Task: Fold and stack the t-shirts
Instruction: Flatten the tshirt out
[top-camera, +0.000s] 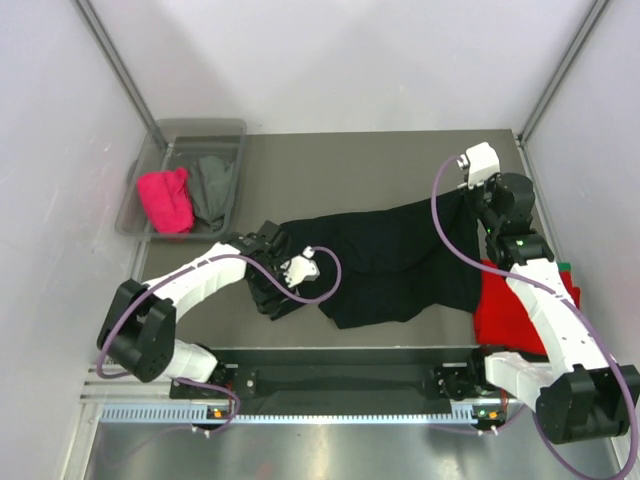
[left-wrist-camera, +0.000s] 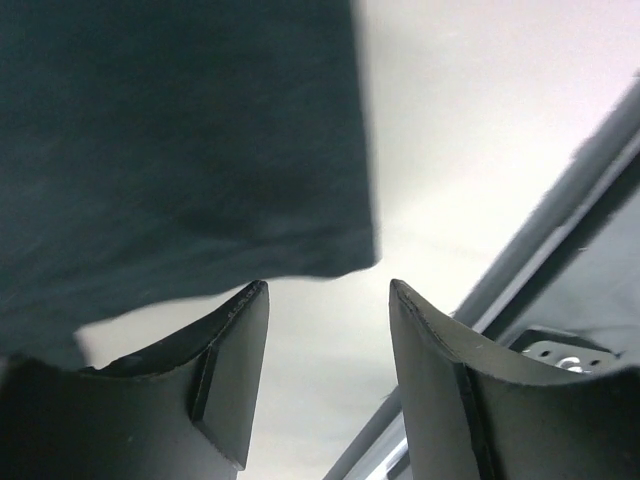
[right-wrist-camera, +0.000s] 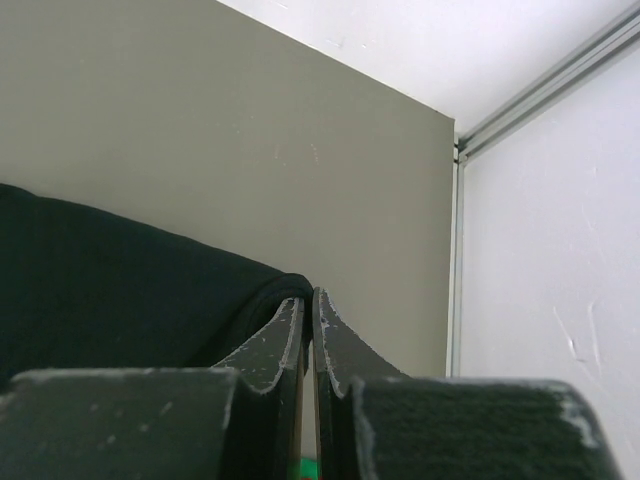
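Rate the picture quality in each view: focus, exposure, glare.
Top external: sharp, evenly lit, though the black t-shirt reads as a nearly featureless dark mass. Left wrist: the shirt, close to the lens, is blurred; the backdrop behind the left gripper is washed out. Right wrist: the right gripper looks soft up close, the table beyond evenly lit, no glare.

The matte grey-brown table (top-camera: 350, 160) carries a large black cloth t-shirt (top-camera: 400, 260) in the middle, a red cloth t-shirt (top-camera: 500, 305) at the right, and a translucent grey plastic tub (top-camera: 200, 125) at the far left.

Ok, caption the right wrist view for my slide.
Right gripper shut on the edge of the large black cloth t-shirt, over the grey table.
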